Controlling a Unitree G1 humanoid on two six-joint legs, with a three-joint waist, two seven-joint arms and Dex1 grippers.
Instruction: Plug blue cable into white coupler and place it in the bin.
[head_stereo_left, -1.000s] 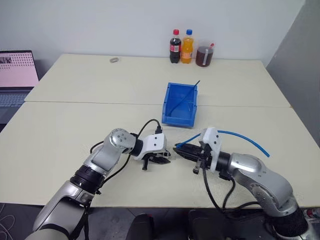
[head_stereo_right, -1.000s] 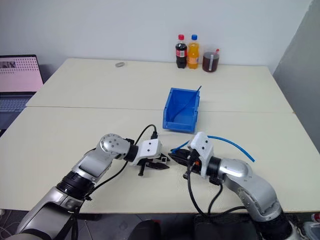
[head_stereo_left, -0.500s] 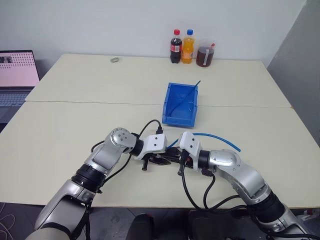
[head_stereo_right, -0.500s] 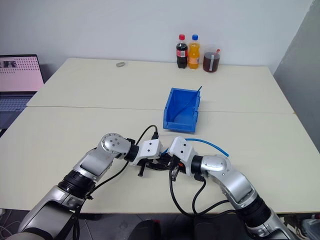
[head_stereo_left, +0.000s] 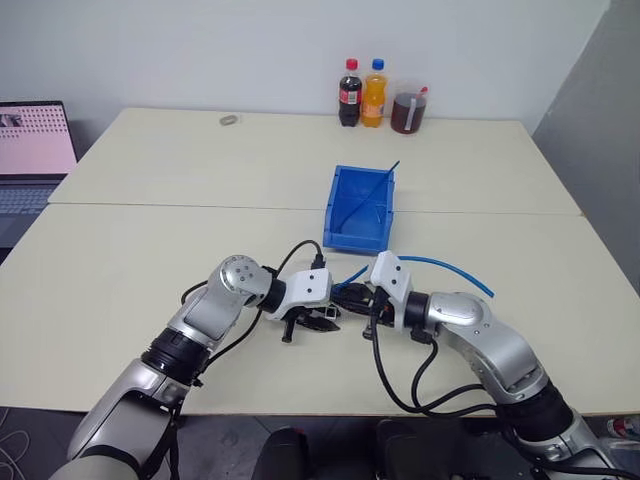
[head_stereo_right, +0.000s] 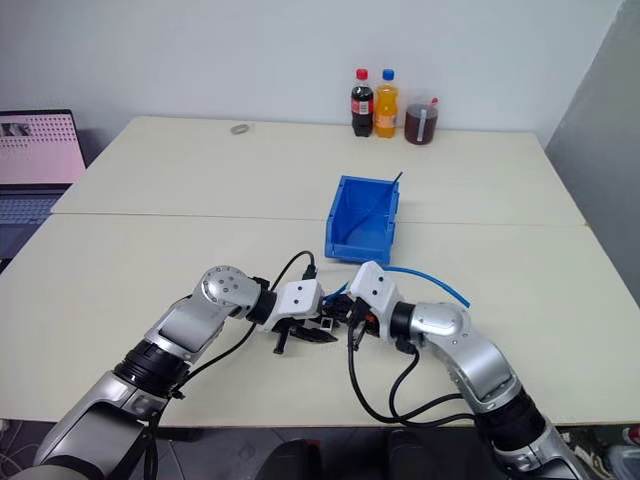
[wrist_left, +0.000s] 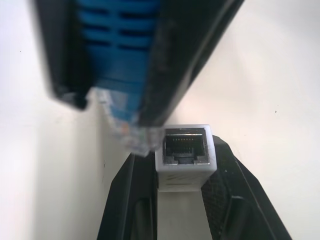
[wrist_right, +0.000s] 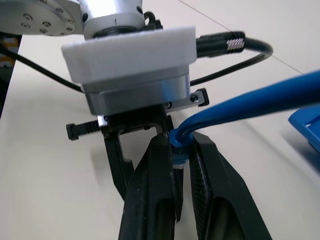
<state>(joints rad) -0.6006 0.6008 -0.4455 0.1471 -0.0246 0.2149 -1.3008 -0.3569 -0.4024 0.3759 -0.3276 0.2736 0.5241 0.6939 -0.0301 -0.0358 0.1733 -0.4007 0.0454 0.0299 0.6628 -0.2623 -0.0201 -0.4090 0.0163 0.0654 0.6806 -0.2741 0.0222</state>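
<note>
My left gripper (wrist_left: 175, 150) is shut on the white coupler (wrist_left: 185, 157), whose dark socket faces the left wrist camera. Just beside that opening, and outside it, is the clear plug (wrist_left: 125, 125) of the blue cable (head_stereo_left: 440, 264). My right gripper (wrist_right: 178, 142) is shut on the plug's blue boot. In the eye views the two grippers (head_stereo_left: 318, 320) (head_stereo_left: 347, 297) meet tip to tip low over the near table. The cable arcs back to the right behind my right wrist. The blue bin (head_stereo_left: 360, 208) stands open just beyond them, with a thin dark strand leaning inside.
Two bottles (head_stereo_left: 350, 92) (head_stereo_left: 374, 92) and a cup of dark drink (head_stereo_left: 408, 112) stand at the table's far edge. A small ring (head_stereo_left: 229, 120) lies far left. A laptop (head_stereo_left: 35, 150) sits left of the table. A seam (head_stereo_left: 200, 206) crosses the tabletop.
My right gripper has edged left and slightly down with the plug, closing the gap to the coupler, and its wrist has rolled a little. The left gripper has kept still.
</note>
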